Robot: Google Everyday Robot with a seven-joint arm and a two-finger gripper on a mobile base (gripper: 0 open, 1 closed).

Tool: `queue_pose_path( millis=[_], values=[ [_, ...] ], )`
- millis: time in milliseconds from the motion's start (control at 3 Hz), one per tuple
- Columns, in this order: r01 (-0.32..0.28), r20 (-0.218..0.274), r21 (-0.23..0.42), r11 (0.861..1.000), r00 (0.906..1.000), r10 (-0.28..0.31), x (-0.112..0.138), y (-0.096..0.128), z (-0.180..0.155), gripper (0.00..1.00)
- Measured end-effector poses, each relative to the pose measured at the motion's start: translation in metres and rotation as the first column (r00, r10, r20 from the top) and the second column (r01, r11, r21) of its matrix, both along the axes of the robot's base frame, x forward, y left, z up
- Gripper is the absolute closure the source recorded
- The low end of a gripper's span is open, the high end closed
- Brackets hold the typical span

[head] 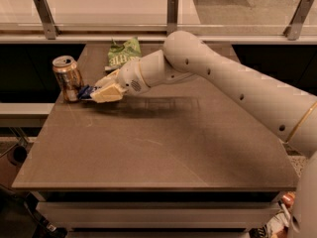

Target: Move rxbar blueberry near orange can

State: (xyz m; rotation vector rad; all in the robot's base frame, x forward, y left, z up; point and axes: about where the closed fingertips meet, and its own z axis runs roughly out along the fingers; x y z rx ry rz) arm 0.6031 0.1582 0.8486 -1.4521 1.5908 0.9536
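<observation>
The orange can (68,77) stands upright near the left edge of the table, orange-gold with a silver top. The rxbar blueberry (84,92), a dark blue wrapper, shows as a small patch right beside the can's base, mostly hidden by my fingers. My gripper (101,91) reaches in from the right on the white arm and is opening to let go of the bar, low over the table, just right of the can.
A green chip bag (123,52) lies at the back of the brown table (163,148), behind the arm. The table's left edge runs close by the can. A railing with metal posts (172,11) stands behind the table.
</observation>
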Motion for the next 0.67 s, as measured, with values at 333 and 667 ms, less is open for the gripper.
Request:
queue_pose_path(
  millis=[333,667],
  values=[
    [-0.004,-0.001,0.0,1.0,1.0,0.004,-0.0011,0.0023,-0.0005,0.36],
    [-0.009,-0.002,0.0,1.0,1.0,0.009,-0.0022,0.0045,-0.001,0.13]
  ],
)
